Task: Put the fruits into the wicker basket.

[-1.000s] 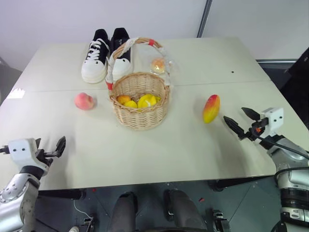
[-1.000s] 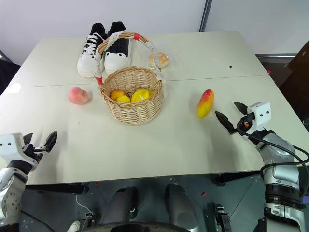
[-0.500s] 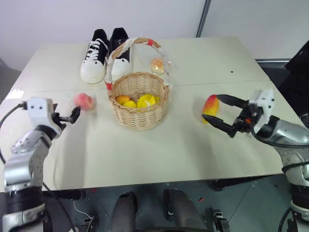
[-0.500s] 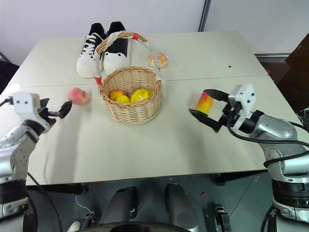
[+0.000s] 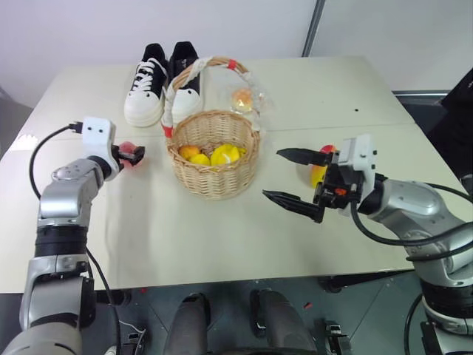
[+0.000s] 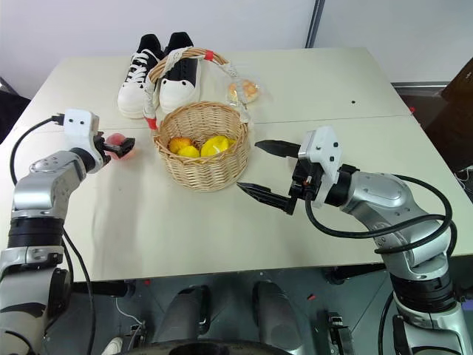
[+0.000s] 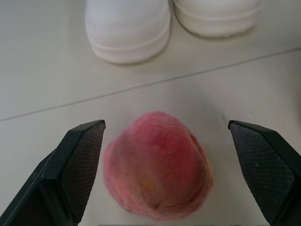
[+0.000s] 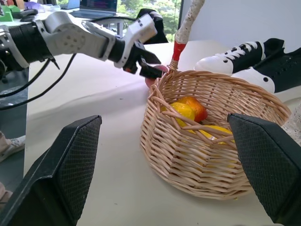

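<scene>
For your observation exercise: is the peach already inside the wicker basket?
No, the peach lies on the table, outside the wicker basket.

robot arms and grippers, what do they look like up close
Both arms are silver-grey metal with darker joint bands, and a black cable loops along each. The left gripper and right gripper each have two long black fingers tapering to points, with cross-hatched textured pads. A white boxy module sits at each wrist; the right one shows a small orange-red detail.
</scene>
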Available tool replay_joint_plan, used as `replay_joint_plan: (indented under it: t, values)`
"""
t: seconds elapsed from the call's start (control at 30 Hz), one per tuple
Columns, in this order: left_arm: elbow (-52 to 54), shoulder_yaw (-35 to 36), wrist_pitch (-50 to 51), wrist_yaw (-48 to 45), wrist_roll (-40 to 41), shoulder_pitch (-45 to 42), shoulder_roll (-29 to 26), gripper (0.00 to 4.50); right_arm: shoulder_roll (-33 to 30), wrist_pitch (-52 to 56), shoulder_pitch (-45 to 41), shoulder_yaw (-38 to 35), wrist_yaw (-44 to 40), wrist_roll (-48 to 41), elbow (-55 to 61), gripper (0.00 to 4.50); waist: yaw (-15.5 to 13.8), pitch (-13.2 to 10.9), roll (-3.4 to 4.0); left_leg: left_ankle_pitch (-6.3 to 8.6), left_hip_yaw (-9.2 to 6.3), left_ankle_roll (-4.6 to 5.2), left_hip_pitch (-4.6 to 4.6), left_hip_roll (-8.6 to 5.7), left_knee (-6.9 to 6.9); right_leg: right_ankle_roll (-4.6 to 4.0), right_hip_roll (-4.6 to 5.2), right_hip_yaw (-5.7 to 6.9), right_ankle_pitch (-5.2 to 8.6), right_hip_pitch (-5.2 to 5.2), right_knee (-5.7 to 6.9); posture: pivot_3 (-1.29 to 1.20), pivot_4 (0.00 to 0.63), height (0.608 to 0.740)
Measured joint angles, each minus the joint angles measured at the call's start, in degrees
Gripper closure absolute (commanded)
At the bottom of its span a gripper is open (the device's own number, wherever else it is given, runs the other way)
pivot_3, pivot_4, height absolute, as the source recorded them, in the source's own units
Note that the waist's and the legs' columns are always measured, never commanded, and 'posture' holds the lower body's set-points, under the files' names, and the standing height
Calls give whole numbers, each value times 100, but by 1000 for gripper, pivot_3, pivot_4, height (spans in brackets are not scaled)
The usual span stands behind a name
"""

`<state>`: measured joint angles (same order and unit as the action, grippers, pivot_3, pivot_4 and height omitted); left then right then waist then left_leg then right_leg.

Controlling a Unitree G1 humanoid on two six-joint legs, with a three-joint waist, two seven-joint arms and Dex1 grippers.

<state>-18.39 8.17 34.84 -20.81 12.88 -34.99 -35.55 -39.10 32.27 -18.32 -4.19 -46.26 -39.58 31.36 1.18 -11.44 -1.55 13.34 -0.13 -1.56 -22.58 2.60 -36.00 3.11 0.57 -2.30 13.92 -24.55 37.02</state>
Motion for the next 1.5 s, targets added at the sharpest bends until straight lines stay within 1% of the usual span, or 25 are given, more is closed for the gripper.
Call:
replay_joint_plan:
  t: [0.13,0.23,0.33,0.37,0.4,0.5,0.6,0.7,0.77,0.83,0.9,0.97,1.03,1.13,1.23,1.27,1.3,1.33,1.37,1.43,1.5]
  values:
    - [-99,-35,123,-49,-108,-98,-14,0,2,0,0,15,63,-5,7,40,-21,0,0,0,0,0,0,0,-1,2,1,1,1,0,2,0,150,740]
    - [-231,-29,124,-43,-146,-165,-28,884,23,0,0,71,111,-4,21,0,-24,0,0,0,-1,0,1,0,-1,2,1,1,1,0,2,0,150,740]
    - [-296,-2,111,-37,-163,-193,-40,2329,30,-1,-1,103,140,-3,56,0,-27,1,-1,0,-1,0,0,-1,-2,1,1,1,0,0,2,0,150,740]
    - [-300,-2,110,-28,-172,-193,-42,2603,30,-1,-5,106,141,-2,56,0,-27,1,-1,0,0,0,0,-1,-2,1,2,1,0,0,2,0,150,740]
    - [-302,2,110,-15,-184,-193,-46,2776,30,-1,-9,107,141,-1,56,0,-25,1,-1,0,0,0,0,-1,-2,1,2,1,0,0,3,0,150,740]
    - [-225,24,122,-14,-220,-101,-158,2776,30,-3,-30,115,147,5,56,0,12,1,-1,0,0,0,5,1,0,1,0,0,0,0,6,0,150,740]
    - [496,504,144,-373,44,621,-541,2776,-4,-9,-46,95,149,12,63,0,131,-1,-4,0,1,0,4,9,9,2,0,-1,-1,-5,8,0,150,740]
    - [1712,1232,368,-1244,789,1473,-1006,2776,-59,-13,-51,39,131,17,41,0,137,-4,-11,0,0,0,0,14,16,1,2,-1,1,-14,8,0,150,740]
    - [2769,1674,578,-1965,1482,2026,-1280,2776,-94,-20,-81,-11,91,36,-19,0,105,-5,-11,0,-2,0,0,11,15,-18,8,-1,14,-10,7,0,150,740]
    - [3620,1829,908,-2372,2177,2237,-1379,2776,-142,-41,-117,-35,35,73,-107,0,45,-5,-11,0,1,0,-2,9,3,-21,14,-1,16,-5,4,0,150,740]
    - [4245,1729,1329,-2325,2811,1962,-1240,2776,-165,-78,-182,-54,-48,126,-255,0,-29,-7,-13,0,3,0,-3,7,-13,-9,14,-1,23,3,-2,0,150,740]
    - [4577,1405,1507,-2007,3055,1460,-975,2776,-171,-118,-279,-49,-94,183,-350,0,-50,-6,-14,0,4,-1,-2,-1,-22,-9,12,-2,23,13,-4,0,150,740]
    - [4657,958,1563,-1635,2995,995,-679,2776,-166,-149,-327,-47,-105,235,-379,0,-41,-5,-15,-1,5,-1,2,-7,-22,-7,11,-5,22,20,-5,0,150,740]
    - [4417,183,1545,-1101,2564,428,-215,2776,-163,-124,-328,-40,-52,298,-438,0,-26,-5,-15,-1,3,1,1,-8,-15,9,6,-7,19,17,-3,0,150,740]
    - [4053,-275,1481,-870,2246,199,64,2776,-167,-28,-295,-30,143,485,-474,0,5,-5,-15,7,2,13,1,-3,-9,18,-2,-10,8,7,9,0,150,740]
    - [3927,-362,1461,-833,2143,194,97,2037,-167,3,-281,-29,252,577,-512,0,12,-5,-15,9,1,18,1,3,-4,20,-8,-10,8,3,10,0,150,740]
    - [3846,-409,1456,-804,2095,194,102,1814,-167,20,-274,-30,335,652,-565,0,13,-5,-15,10,-1,19,1,5,-2,21,-11,-10,10,1,13,0,150,740]
    - [3778,-416,1430,-781,2042,192,131,1454,-167,43,-271,-30,439,752,-623,0,8,-5,-15,10,-2,20,1,6,0,21,-12,-10,10,0,14,0,150,740]
    - [3721,-417,1406,-768,2005,182,158,893,-167,62,-270,-30,539,841,-702,0,-1,-6,-15,10,-3,20,1,6,0,21,-12,-9,11,0,15,0,150,740]
    - [3650,-463,1305,-775,1923,144,188,20,-167,123,-267,-30,849,1152,-950,0,-18,-6,-15,10,-2,20,-2,5,-5,20,-10,-9,11,0,14,0,150,740]
    - [3668,-477,1073,-913,1883,169,195,20,-120,332,-285,-31,1379,1546,-1192,0,-14,-5,-15,10,5,20,-5,1,-10,18,-4,-10,12,0,11,0,150,740]
